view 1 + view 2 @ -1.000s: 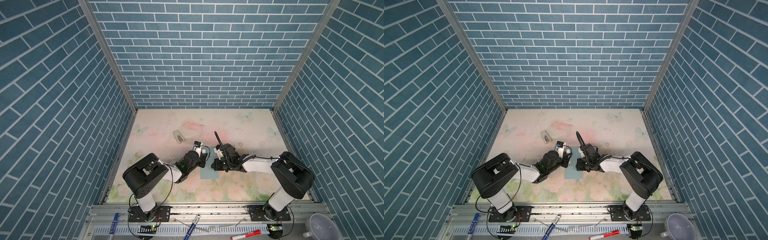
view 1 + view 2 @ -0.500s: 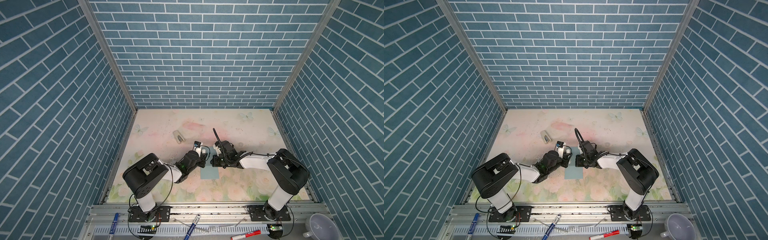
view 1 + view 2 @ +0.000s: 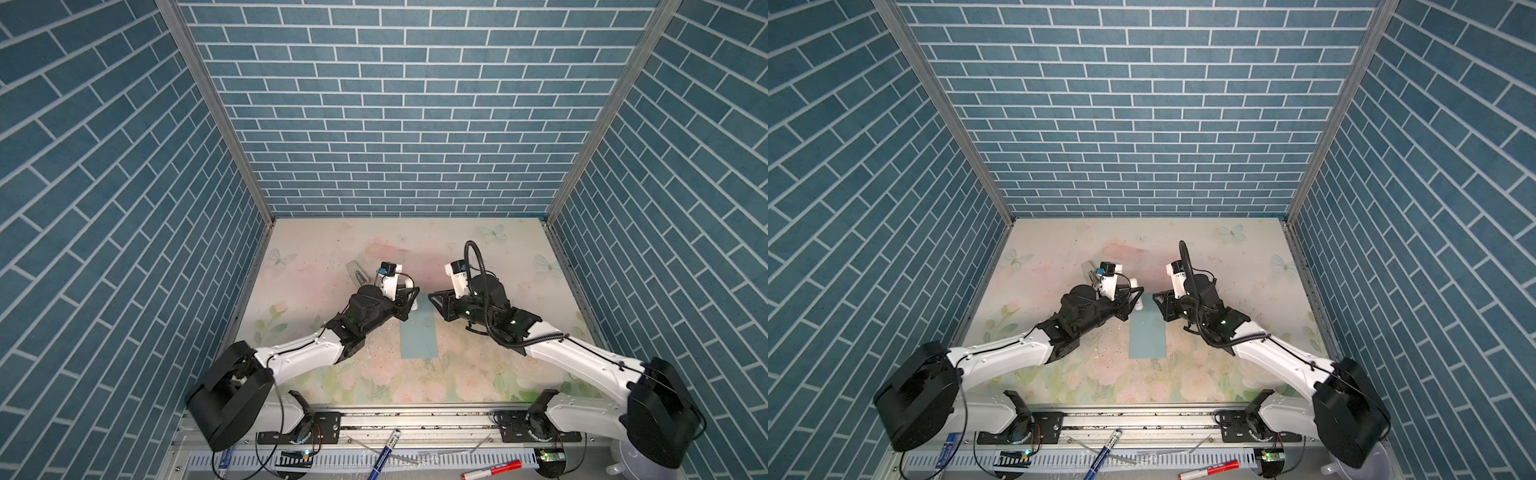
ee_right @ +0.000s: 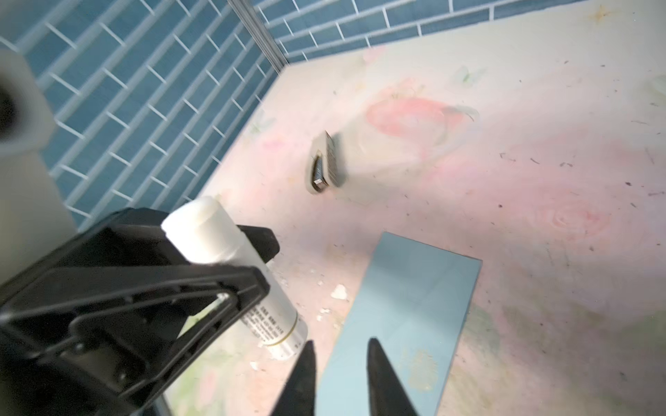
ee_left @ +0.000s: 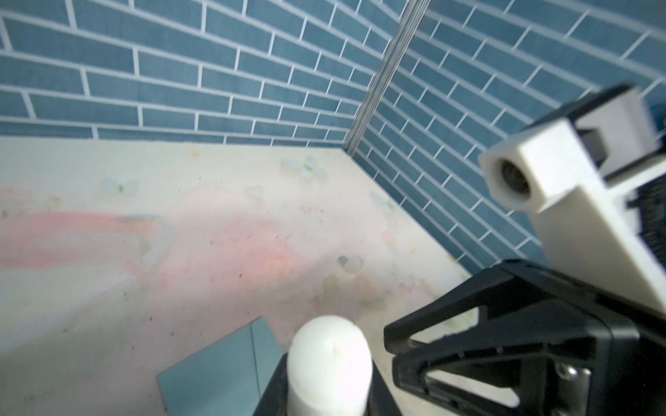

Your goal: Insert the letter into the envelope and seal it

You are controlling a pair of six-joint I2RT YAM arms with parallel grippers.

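The teal envelope [image 3: 419,336] [image 3: 1147,336] lies flat on the floral mat, closed, with its long side running front to back. No letter shows in any view. My left gripper [image 3: 409,302] is shut on a white glue stick [image 3: 414,306] [image 5: 329,363] [image 4: 230,273], held just left of the envelope's far end [image 5: 216,374]. My right gripper [image 3: 432,300] [image 4: 338,344] hovers over that same far end [image 4: 414,299]. Its jaws stand a little apart with nothing between them. A pale smear marks the envelope near its fingertips [image 4: 376,347].
A small grey stapler lies on the mat behind the left gripper. White crumbs [image 4: 338,291] dot the mat beside the envelope. A red marker [image 3: 492,469] and a blue pen [image 3: 384,451] lie on the front rail.
My right gripper has risen off the envelope, and its jaws have gone from shut to slightly apart. The left arm and glue stick have moved up.
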